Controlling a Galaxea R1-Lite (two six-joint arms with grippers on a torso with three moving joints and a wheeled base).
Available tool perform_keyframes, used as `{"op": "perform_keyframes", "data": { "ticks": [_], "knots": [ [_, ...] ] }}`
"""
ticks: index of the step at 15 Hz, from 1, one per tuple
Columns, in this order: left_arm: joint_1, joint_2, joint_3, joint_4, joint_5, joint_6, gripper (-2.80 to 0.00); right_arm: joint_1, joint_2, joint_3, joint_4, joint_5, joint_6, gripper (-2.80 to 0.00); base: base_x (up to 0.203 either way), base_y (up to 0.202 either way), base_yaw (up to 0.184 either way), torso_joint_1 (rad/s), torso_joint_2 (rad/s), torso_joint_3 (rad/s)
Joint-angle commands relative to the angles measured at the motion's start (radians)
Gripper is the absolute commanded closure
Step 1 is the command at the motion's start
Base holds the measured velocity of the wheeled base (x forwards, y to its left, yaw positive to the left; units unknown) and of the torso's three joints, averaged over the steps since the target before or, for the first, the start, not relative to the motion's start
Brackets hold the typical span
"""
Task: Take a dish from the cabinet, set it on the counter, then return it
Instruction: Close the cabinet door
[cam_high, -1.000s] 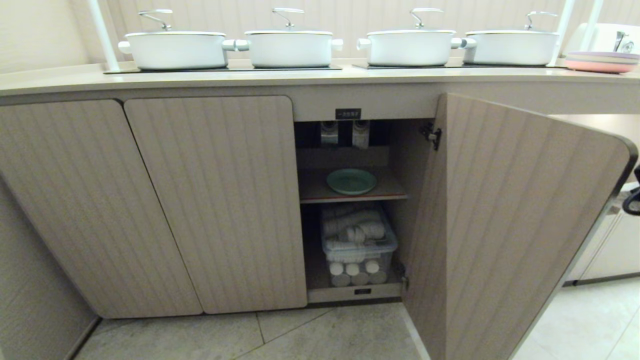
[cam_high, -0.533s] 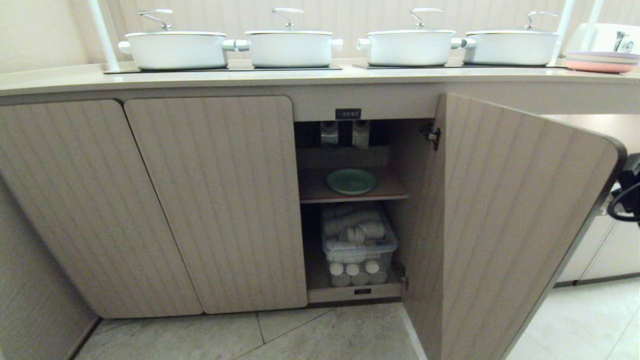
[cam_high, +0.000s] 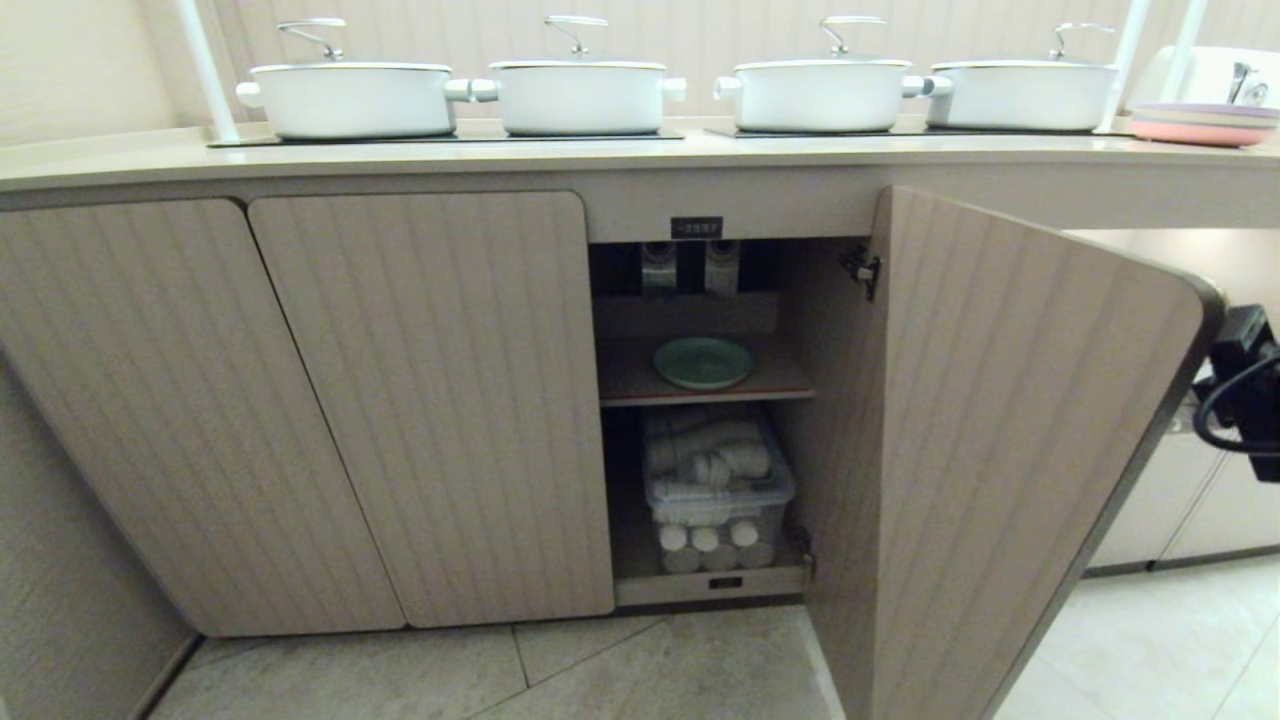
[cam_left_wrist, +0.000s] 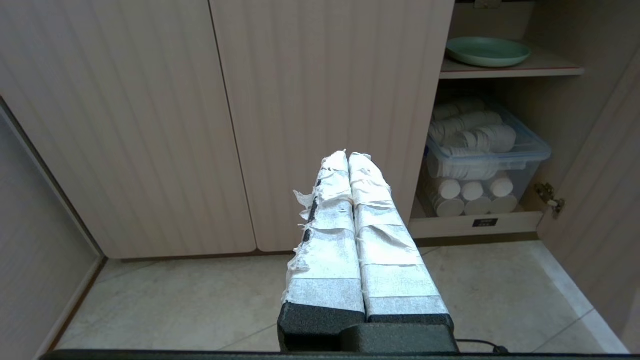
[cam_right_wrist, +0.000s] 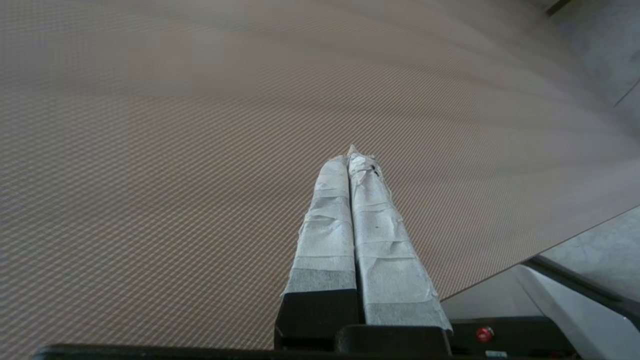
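The mint-green dish (cam_high: 703, 361) lies flat on the wooden upper shelf inside the cabinet (cam_high: 420, 400); the left wrist view also shows this dish (cam_left_wrist: 487, 51). The ribbed cabinet door (cam_high: 1000, 430) stands partly open in front of me. Part of my right arm (cam_high: 1245, 395) shows past the door's free edge, its fingers hidden behind the door. In the right wrist view my right gripper (cam_right_wrist: 351, 152) is shut and empty, tips at the door's ribbed face (cam_right_wrist: 200, 125). My left gripper (cam_left_wrist: 348, 156) is shut and empty, low before the closed doors. The counter (cam_high: 600, 150) runs above.
Several white lidded pots (cam_high: 580, 95) stand on black panels on the counter. Stacked pink and lilac plates (cam_high: 1205, 123) sit at its far right. A clear box of paper cups (cam_high: 715, 480) fills the lower shelf. Tiled floor (cam_high: 600, 670) lies below.
The open door's free edge has swung leftward, toward the cabinet. My right arm has come further into the head view at the right edge, following the door.
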Motion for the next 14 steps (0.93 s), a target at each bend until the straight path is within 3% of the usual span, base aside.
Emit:
{"op": "perform_keyframes", "data": {
  "ticks": [1, 4, 14],
  "knots": [
    [0.001, 0.000, 0.000, 0.000, 0.000, 0.000, 0.00, 0.033, -0.009, 0.009, 0.002, 0.004, 0.010, 0.00, 0.000, 0.000, 0.000, 0.000, 0.00, 0.000],
    [0.001, 0.000, 0.000, 0.000, 0.000, -0.001, 0.00, 0.072, -0.009, 0.024, -0.001, 0.004, 0.021, 0.00, 0.000, 0.000, 0.000, 0.000, 0.00, 0.000],
    [0.000, 0.000, 0.000, 0.001, 0.000, 0.001, 0.00, 0.213, 0.006, 0.020, -0.137, 0.005, 0.205, 0.00, 0.000, 0.000, 0.000, 0.000, 0.00, 0.000]
  ]
}}
